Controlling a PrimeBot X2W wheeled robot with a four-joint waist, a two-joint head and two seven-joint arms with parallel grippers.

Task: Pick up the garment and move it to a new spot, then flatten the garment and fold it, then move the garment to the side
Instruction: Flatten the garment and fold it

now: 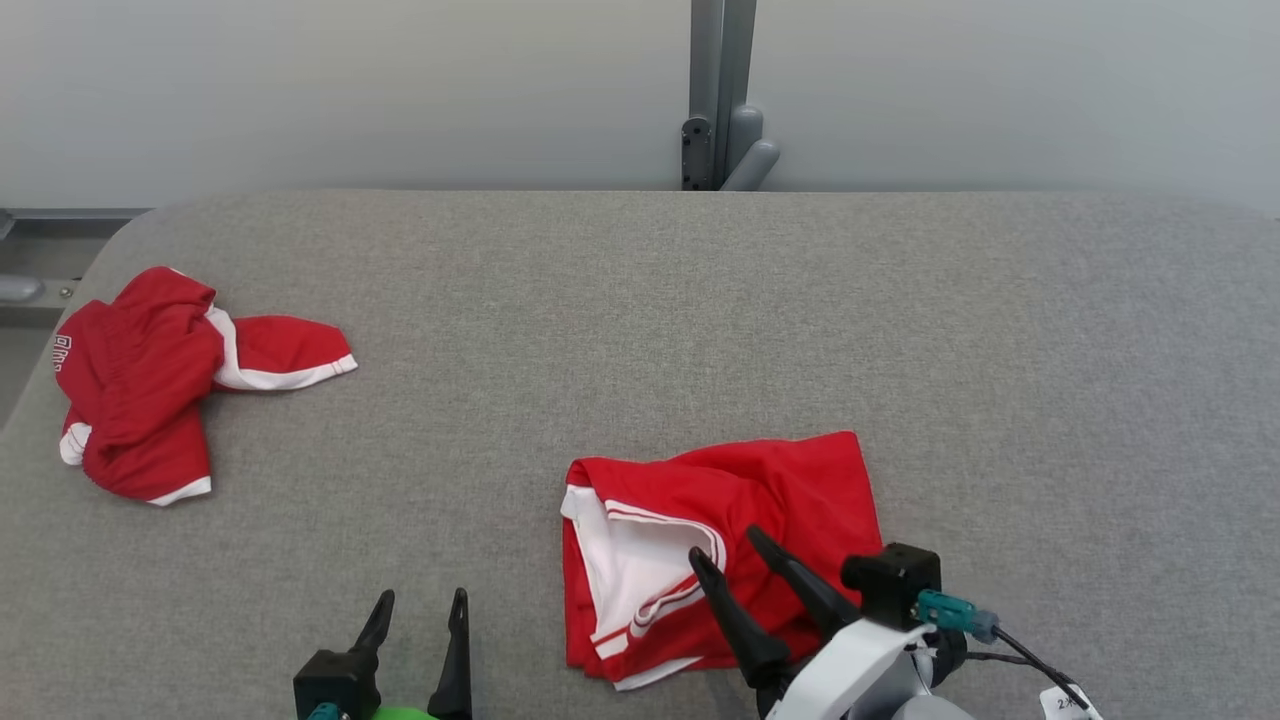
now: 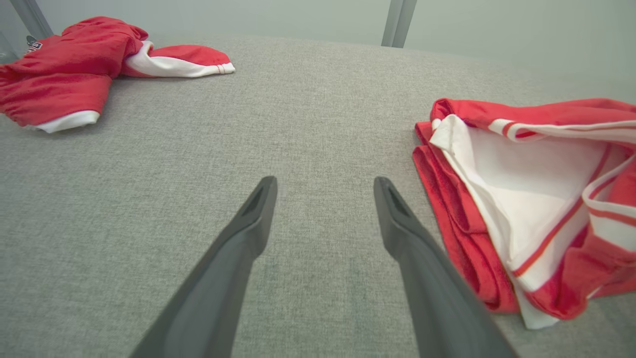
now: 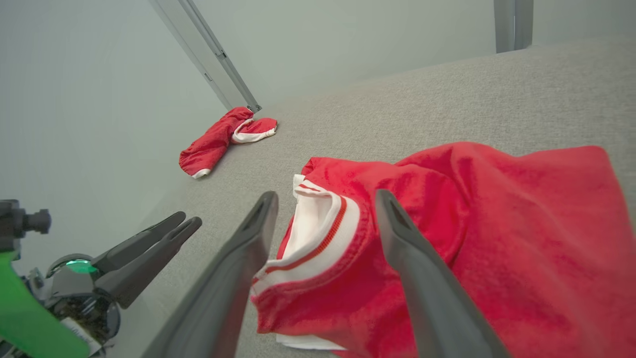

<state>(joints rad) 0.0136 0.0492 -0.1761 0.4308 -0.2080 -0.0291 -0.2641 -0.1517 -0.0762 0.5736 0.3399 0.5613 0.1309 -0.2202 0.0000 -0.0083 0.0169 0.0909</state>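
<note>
Right gripper (image 1: 726,545): fingers spread wide over the red garment (image 1: 790,490), gripping nothing. Left gripper (image 1: 422,597): spread wide, empty, beside the garment.

A crumpled red-and-white garment (image 1: 140,385) lies near the far left corner of the grey table (image 1: 700,330). Behind the table's far edge, a grey metal post (image 1: 722,95) stands against a pale wall (image 1: 300,90).

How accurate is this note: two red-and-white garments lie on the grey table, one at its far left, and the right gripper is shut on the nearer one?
One thing is wrong: the right gripper is open, not shut, its fingers spread over the nearer garment, as the right wrist view shows. The other garment does lie at the grey table's far left.
</note>
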